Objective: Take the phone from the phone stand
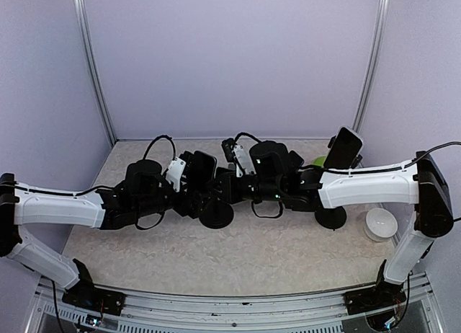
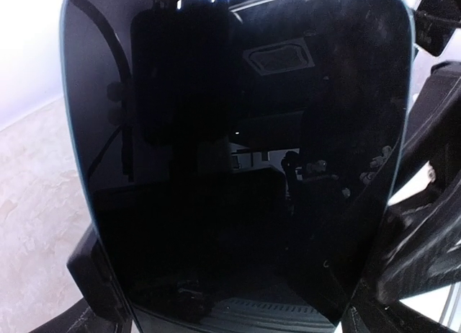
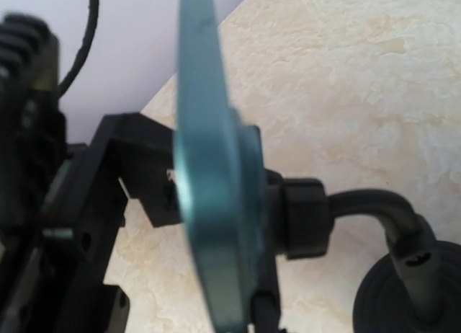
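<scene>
Black phone (image 1: 203,167) sits in its stand (image 1: 216,216); white bowl (image 1: 379,223) well apart.

The middle stand (image 1: 215,214) is hemmed in by my left arm (image 1: 61,207) on its left and my right arm (image 1: 367,185) on its right. Nearer than the stand, the table (image 1: 238,264) lies open. Farther right, a second stand (image 1: 331,218) and a bowl (image 1: 379,223) seem to block the way.

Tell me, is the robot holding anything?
The left tool straddles the phone at its sides, but whether it grips cannot be told. What the right tool holds, if anything, is hidden.
</scene>
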You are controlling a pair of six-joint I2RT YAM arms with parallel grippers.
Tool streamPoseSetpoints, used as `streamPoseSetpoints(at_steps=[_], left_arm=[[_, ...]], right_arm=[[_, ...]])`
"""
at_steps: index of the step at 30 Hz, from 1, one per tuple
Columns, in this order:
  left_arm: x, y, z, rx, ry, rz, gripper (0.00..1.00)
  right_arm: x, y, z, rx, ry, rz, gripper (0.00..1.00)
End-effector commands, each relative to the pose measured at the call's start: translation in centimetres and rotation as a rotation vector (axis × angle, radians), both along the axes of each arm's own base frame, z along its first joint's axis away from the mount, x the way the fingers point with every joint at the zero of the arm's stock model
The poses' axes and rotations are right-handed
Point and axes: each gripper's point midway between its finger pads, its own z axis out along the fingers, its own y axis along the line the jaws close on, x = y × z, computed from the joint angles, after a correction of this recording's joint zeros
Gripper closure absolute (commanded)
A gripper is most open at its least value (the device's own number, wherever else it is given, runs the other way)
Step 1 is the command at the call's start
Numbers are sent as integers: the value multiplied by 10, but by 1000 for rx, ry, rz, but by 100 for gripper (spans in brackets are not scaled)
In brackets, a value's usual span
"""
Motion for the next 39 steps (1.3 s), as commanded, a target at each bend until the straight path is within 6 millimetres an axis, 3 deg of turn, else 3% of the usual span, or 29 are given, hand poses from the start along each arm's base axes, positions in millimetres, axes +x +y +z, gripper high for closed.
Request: streamPoseSetpoints(at_steps=[1, 6, 11, 20, 25, 28, 33, 39], left_arm=[[5, -8, 36, -83, -67, -16, 6], [12, -3, 26, -57, -39, 14, 24], [26, 21, 23, -71, -25, 101, 40], [53, 71, 14, -101, 31, 272, 53], [57, 83, 15, -134, 44, 281, 59], [50, 70, 23, -164, 31, 177, 60], [17, 24, 47, -258, 29, -92, 62], [-23, -24, 69, -274, 5, -279, 62]], right_arm=[[-1, 9, 29, 98, -41, 23, 100], [-1, 8, 28, 93, -44, 19, 100], [-1, -1, 25, 77, -48, 21, 100], [-9, -30, 9, 17, -41, 56, 100], [-10, -42, 2, -8, -38, 51, 100], [-7, -43, 3, -9, -45, 44, 100], [2, -27, 7, 4, -54, 50, 100], [13, -21, 10, 13, -66, 13, 100]])
